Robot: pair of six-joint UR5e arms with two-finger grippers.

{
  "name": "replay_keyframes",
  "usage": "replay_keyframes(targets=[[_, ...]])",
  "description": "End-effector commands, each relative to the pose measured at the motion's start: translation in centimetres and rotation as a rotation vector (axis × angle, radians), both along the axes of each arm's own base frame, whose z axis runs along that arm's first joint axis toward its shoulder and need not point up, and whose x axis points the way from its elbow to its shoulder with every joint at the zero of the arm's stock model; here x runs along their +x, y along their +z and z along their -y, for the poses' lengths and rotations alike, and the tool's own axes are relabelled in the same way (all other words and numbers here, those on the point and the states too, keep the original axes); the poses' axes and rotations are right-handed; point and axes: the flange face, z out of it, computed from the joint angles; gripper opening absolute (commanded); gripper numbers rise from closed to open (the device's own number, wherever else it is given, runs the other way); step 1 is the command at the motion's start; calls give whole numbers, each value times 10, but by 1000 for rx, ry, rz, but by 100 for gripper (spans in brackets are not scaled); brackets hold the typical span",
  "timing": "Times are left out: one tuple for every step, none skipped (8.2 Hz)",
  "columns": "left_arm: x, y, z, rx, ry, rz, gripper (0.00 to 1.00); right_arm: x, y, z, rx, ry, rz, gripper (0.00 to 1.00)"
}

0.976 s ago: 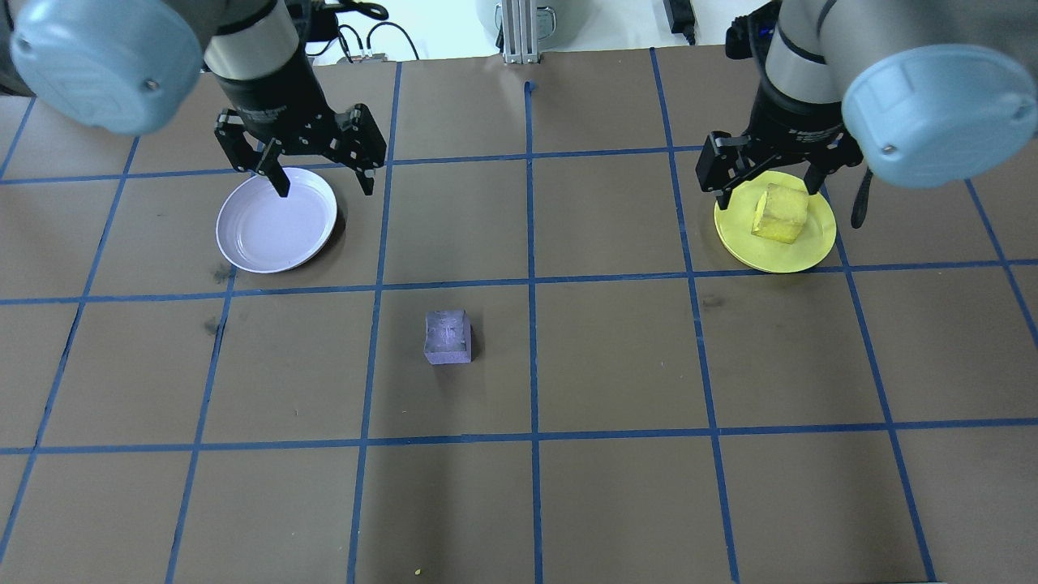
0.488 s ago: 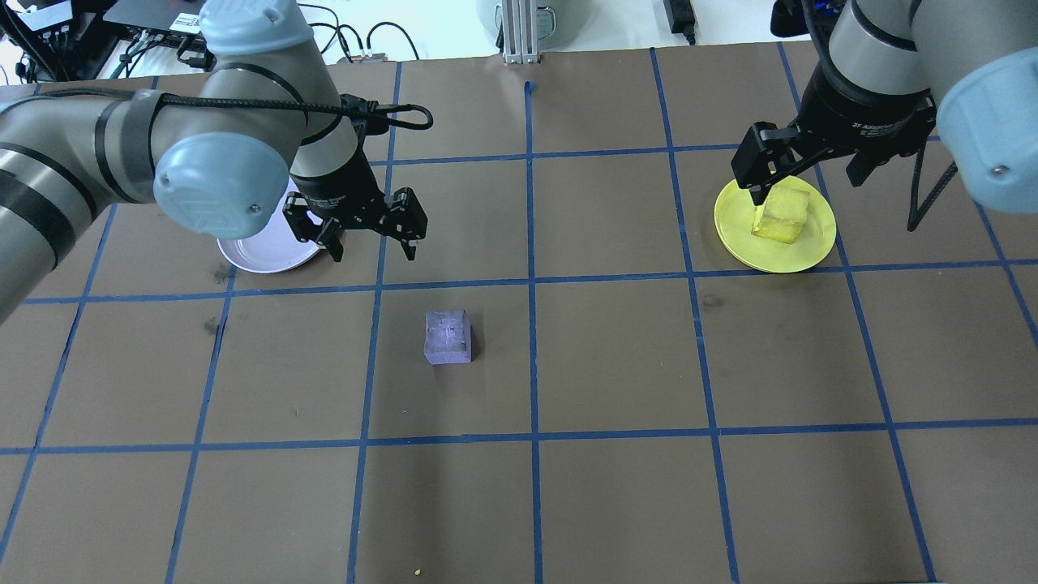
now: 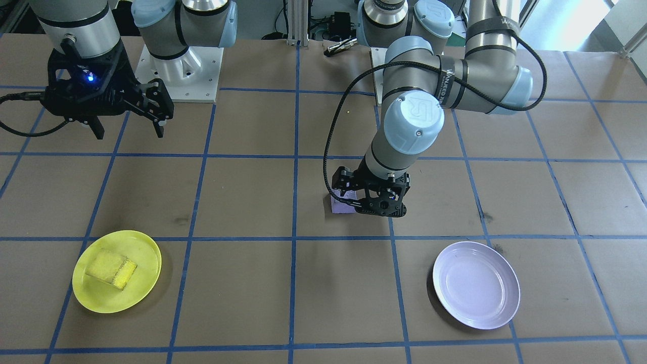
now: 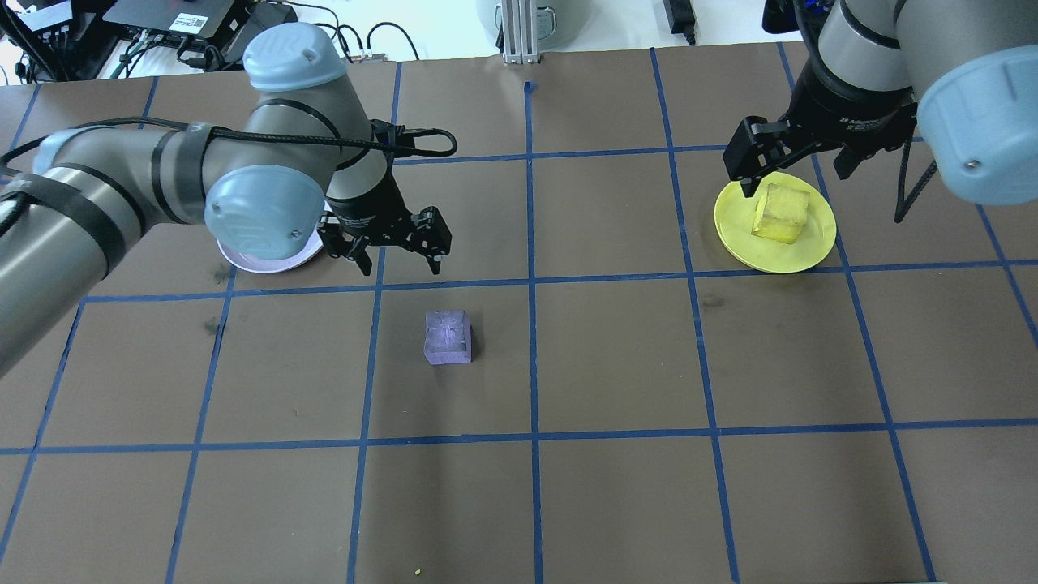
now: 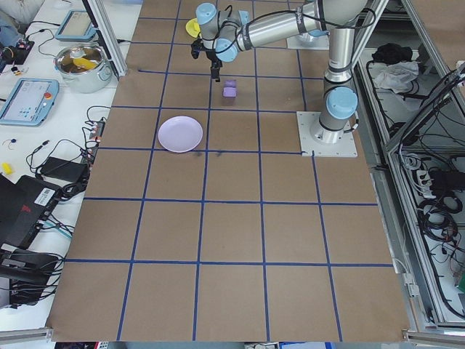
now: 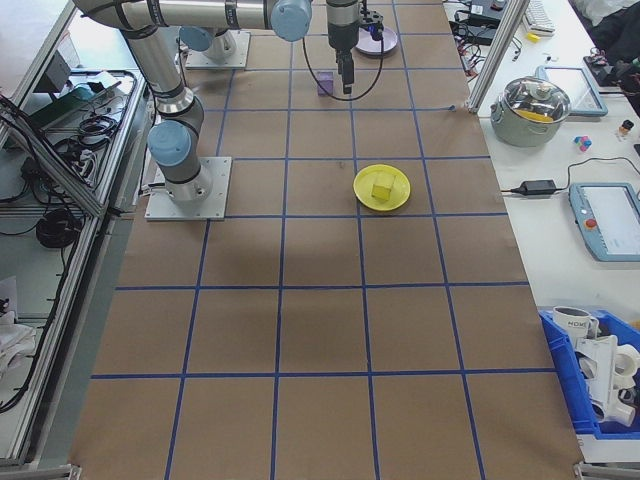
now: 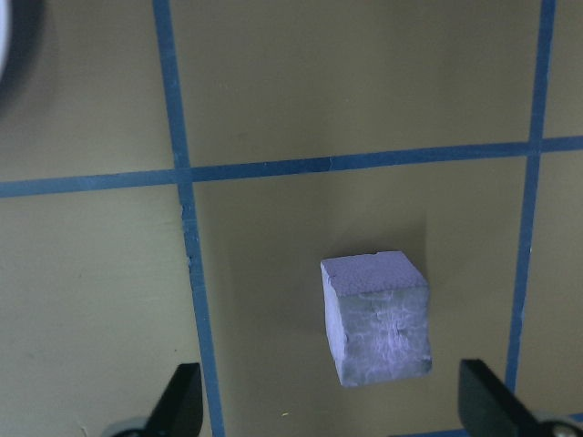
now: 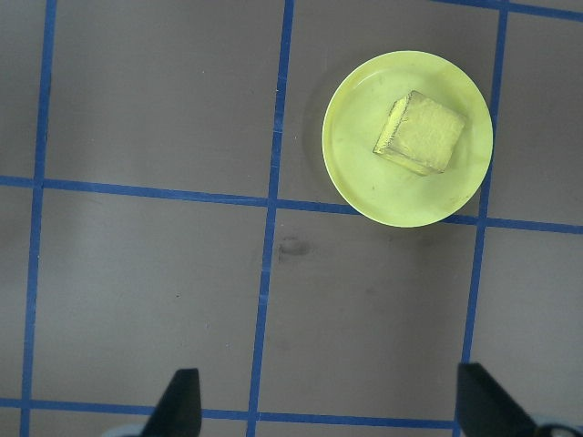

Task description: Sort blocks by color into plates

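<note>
A purple block [image 4: 448, 337] sits alone on the brown table near the middle. In the left wrist view this purple block [image 7: 376, 317] lies just ahead of the fingertips. My left gripper [image 4: 399, 263] hangs open a little behind and left of it, beside the lavender plate [image 4: 261, 261], which the arm partly hides. The yellow block [image 4: 780, 212] rests in the yellow plate [image 4: 778, 258] at the right. High above that plate's rear edge my right gripper [image 4: 798, 180] is open with nothing in it. From across the table, the lavender plate [image 3: 476, 284] holds nothing.
Blue tape lines divide the table into squares. Cables and a metal post [image 4: 516, 32] run along the rear edge. A pot [image 5: 80, 64] and tablets lie on the side bench beyond the table.
My left gripper has swung from above the lavender plate toward the purple block and come lower. My right gripper has risen away from the yellow block, which stays in its plate.
</note>
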Motion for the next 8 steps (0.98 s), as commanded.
replay_keyframes(targets=[[-18, -26, -7, 29, -22, 2, 100, 1, 1, 5, -33, -4, 19, 100], [-16, -37, -13, 48, -31, 7, 100, 2, -3, 3, -11, -7, 21, 100], [-14, -42, -15, 30, -32, 11, 100, 5, -7, 2, -2, -10, 22, 100], [-14, -46, -16, 31, -20, 12, 100, 7, -8, -4, 0, -11, 27, 100], [-13, -53, -19, 44, -18, 15, 100, 5, 2, -8, -29, -13, 21, 100], [-13, -58, -20, 55, -11, 18, 100, 6, 7, -12, -34, -11, 21, 100], [-13, -61, -21, 61, -11, 20, 100, 5, 5, -12, -28, -12, 15, 100], [-13, -69, -21, 76, -9, 22, 100, 5, 4, -12, -26, -6, 11, 100]])
